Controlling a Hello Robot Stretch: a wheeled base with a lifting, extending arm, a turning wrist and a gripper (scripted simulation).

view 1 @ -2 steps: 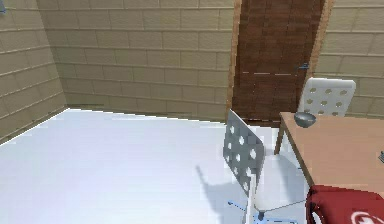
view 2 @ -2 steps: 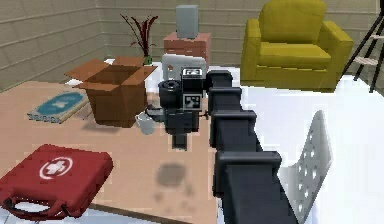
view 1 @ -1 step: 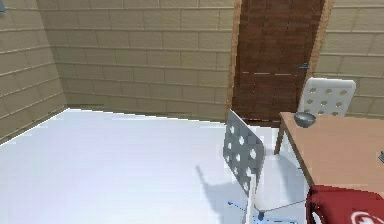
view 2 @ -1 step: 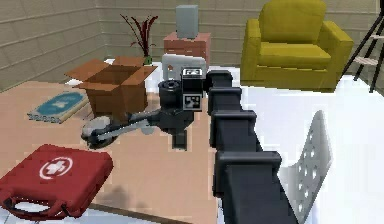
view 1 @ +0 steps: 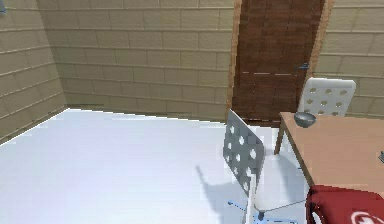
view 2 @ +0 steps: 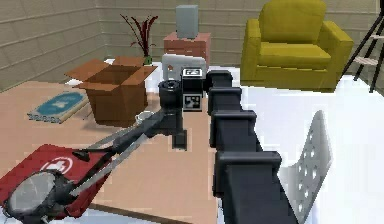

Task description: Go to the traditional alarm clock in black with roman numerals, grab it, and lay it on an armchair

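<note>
A dark round thing (view 2: pixel 40 195) with a grey rim lies on a flat red thing (view 2: pixel 30 168) at the near left corner of the wooden table (view 2: pixel 120 150); its face is too small to read. My gripper (view 2: pixel 78 172) reaches from the dark arm (view 2: pixel 235 140) down-left over the tabletop. Its thin fingers (view 2: pixel 110 150) end at the red thing and the round thing. I cannot tell whether it holds anything. A yellow armchair (view 2: pixel 295 45) stands at the far wall, upper right. The red thing (view 1: pixel 345 205) also shows at the forward view's bottom right.
On the table are an open cardboard box (view 2: pixel 115 85), a blue book (view 2: pixel 55 105) and a grey bowl (view 1: pixel 304 119). White perforated chairs (view 1: pixel 245 155) (view 1: pixel 328 98) (view 2: pixel 315 160) stand around it. A small side table (view 2: pixel 187 42), a plant (view 2: pixel 140 30) and a brown door (view 1: pixel 275 60) line the walls.
</note>
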